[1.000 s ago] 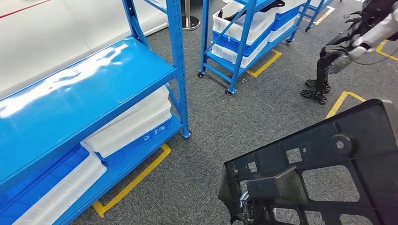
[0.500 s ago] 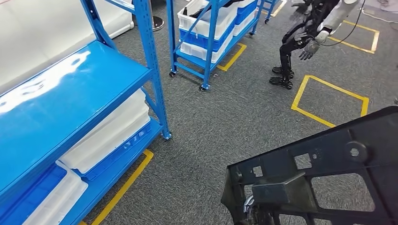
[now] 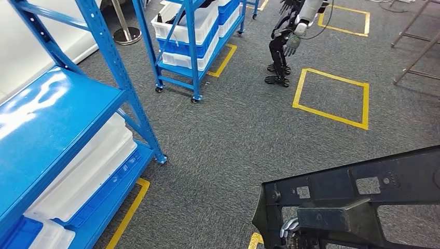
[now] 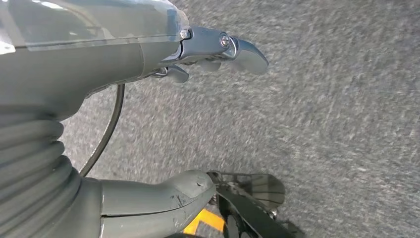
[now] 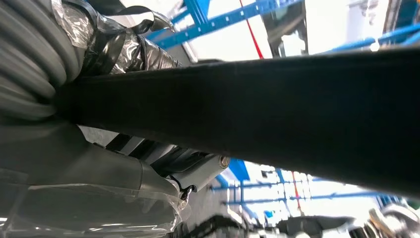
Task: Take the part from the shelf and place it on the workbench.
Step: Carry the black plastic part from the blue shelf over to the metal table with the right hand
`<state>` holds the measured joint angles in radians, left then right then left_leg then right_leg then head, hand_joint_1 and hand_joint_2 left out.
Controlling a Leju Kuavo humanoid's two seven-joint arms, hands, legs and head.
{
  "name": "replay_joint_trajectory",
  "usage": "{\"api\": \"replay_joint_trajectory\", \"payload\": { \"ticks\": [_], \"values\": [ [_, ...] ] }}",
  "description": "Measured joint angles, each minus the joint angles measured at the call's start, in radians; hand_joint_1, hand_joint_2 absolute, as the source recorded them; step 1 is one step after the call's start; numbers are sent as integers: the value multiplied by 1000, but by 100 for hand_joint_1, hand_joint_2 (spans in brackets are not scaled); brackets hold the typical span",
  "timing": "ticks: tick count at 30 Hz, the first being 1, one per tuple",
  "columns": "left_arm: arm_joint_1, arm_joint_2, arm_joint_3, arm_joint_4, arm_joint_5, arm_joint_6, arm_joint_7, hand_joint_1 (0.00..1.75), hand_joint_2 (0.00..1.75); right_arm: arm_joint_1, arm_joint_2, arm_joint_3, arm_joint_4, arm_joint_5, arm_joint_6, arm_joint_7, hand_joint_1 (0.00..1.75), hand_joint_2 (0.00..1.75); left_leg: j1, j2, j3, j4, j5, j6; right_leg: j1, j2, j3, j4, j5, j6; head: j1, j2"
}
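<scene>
meanwhile the black part (image 3: 358, 202) hangs over grey carpet (image 3: 233, 135), long axis running crosswise and tilted up away from the right hand (image 5: 124, 173), which clamps its dark edge. whether the left hand (image 4: 148, 124) grips it i cannot tell; the right hand's fingers sit at the part's lower left corner.

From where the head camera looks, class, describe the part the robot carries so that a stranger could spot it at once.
Start at the grey carpet and look to the picture's lower right corner. There a big flat black plastic frame juts up. Unlike the blue shelves and white bins, it is pierced with cut-out windows.
</scene>
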<state>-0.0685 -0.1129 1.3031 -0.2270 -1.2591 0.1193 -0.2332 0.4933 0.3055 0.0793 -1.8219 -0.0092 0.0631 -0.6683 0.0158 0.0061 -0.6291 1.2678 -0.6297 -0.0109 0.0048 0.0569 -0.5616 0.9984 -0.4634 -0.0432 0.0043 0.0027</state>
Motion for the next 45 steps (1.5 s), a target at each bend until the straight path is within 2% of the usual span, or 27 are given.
{"api": "replay_joint_trajectory", "payload": {
  "ticks": [1,3,5,7,8,10,12,14,15,17,18,19,21,23,25,27,29,30,32,34,36,38,39,41,42,43,45],
  "values": [
    [0,0,-1,0,-1,0,-1,0,175,1,3,-4,-2,1,5,0,175,175,2,-5,15,-46,38,-3,-3,15,-1,9,-5,5,0,0],
    [-1,-1,-1,0,-3,0,-4,0,175,2,10,-12,-8,4,14,1,175,175,9,-49,61,-161,96,-8,-7,43,-9,37,-21,19,0,0],
    [-3,-2,-2,0,-6,0,-5,0,175,3,16,-21,-14,10,24,2,175,175,10,-81,78,-208,104,0,-8,64,-24,60,-31,33,0,0],
    [-5,-3,-4,0,-9,1,-5,0,175,6,21,-29,-20,15,33,2,175,175,6,-66,76,-206,104,16,-9,84,-34,63,-29,42,-1,0],
    [-6,-3,-5,0,-10,1,-6,0,175,7,23,-32,-22,15,36,2,175,175,7,-54,76,-208,106,23,-10,80,-37,67,-30,46,0,0],
    [-6,-3,-8,0,-12,2,-7,0,175,8,26,-37,-25,15,42,3,175,175,8,-28,77,-212,111,34,-8,30,-62,116,-58,53,1,0],
    [-3,-3,-9,0,-13,2,-8,0,175,6,27,-39,-28,15,47,3,175,175,3,0,76,-214,109,39,-8,-34,-124,236,-120,60,2,0],
    [0,-2,-9,0,-14,3,-8,0,175,6,28,-40,-28,15,48,3,175,175,-1,32,76,-214,106,42,-10,-51,-177,336,-152,61,2,0],
    [0,-2,-9,0,-15,4,-8,0,175,6,28,-41,-28,14,48,3,175,175,-3,46,78,-214,104,42,-9,-53,-179,339,-142,58,2,0],
    [-2,-2,-10,0,-16,8,-9,0,175,6,29,-42,-28,11,49,2,175,175,-6,72,84,-215,99,42,-1,-71,-123,232,-78,43,2,0],
    [-4,-3,-10,0,-17,9,-10,0,175,5,30,-43,-28,9,50,2,175,175,-7,83,88,-216,96,41,8,-95,-84,160,-52,33,2,0],
    [-4,-4,-10,0,-18,12,-11,0,175,5,31,-43,-28,6,51,1,175,175,-7,94,93,-219,94,38,16,-116,-54,101,-35,24,2,0],
    [-5,-5,-11,0,-19,16,-14,0,175,4,32,-44,-29,0,52,0,175,175,-7,115,100,-226,93,31,29,-134,-34,55,-31,10,2,0],
    [-8,-5,-12,0,-20,19,-16,0,175,7,33,-47,-31,-3,51,0,175,175,-7,132,112,-237,91,23,26,-108,-26,35,-21,1,2,0],
    [-10,-5,-15,0,-21,20,-19,0,175,8,36,-49,-32,-3,52,0,175,175,-7,92,110,-210,68,16,16,-84,-5,3,-8,-4,2,0],
    [-8,-3,-16,0,-22,20,-20,0,175,6,38,-51,-32,-3,53,0,175,175,-5,24,63,-103,15,11,10,-60,7,-10,-2,-8,1,0],
    [-3,-3,-16,0,-22,20,-19,0,175,4,39,-54,-32,-4,54,0,175,175,-3,1,1,6,-21,5,9,-29,6,-4,-4,-9,1,0],
    [-1,-2,-16,0,-22,20,-19,0,175,5,40,-55,-32,-5,54,0,175,175,-1,0,-12,20,-13,2,8,-12,6,0,-7,-7,1,0],
    [0,0,-16,0,-22,20,-19,0,175,7,41,-59,-32,-6,54,0,175,175,4,-10,11,-59,57,-6,3,21,6,16,-17,3,1,0],
    [0,3,-17,0,-24,20,-19,0,175,7,42,-62,-32,-6,55,0,175,175,11,-63,54,-168,107,-10,-2,50,-3,43,-33,17,1,0],
    [1,4,-17,0,-27,18,-18,0,175,7,43,-65,-32,-7,56,0,175,175,11,-99,69,-203,106,-1,-4,73,-18,61,-40,31,2,0],
    [1,5,-18,0,-30,17,-18,0,175,10,43,-68,-32,-7,56,0,175,175,9,-80,71,-206,108,14,-7,96,-27,62,-38,42,3,0],
    [-1,5,-19,0,-31,16,-19,0,175,12,43,-70,-32,-7,56,-1,175,175,9,-66,73,-209,110,21,-7,88,-29,63,-37,46,3,0],
    [-4,6,-20,0,-31,16,-20,0,175,13,43,-74,-33,-7,54,-1,175,175,12,-39,78,-218,112,31,-5,23,-48,101,-57,52,3,0],
    [-4,7,-21,-1,-31,16,-21,0,175,12,43,-75,-33,-7,54,-1,175,175,9,-25,81,-220,111,34,-4,-17,-72,147,-80,56,3,0],
    [-3,8,-21,-1,-31,16,-21,0,175,11,43,-76,-34,-7,53,-1,175,175,7,-9,82,-221,110,36,-6,-41,-107,208,-107,59,4,0],
    [2,9,-23,-1,-31,16,-21,0,175,11,43,-77,-34,-6,53,-1,175,175,2,25,84,-222,104,38,-9,-53,-167,305,-132,62,4,0]
  ]
}}
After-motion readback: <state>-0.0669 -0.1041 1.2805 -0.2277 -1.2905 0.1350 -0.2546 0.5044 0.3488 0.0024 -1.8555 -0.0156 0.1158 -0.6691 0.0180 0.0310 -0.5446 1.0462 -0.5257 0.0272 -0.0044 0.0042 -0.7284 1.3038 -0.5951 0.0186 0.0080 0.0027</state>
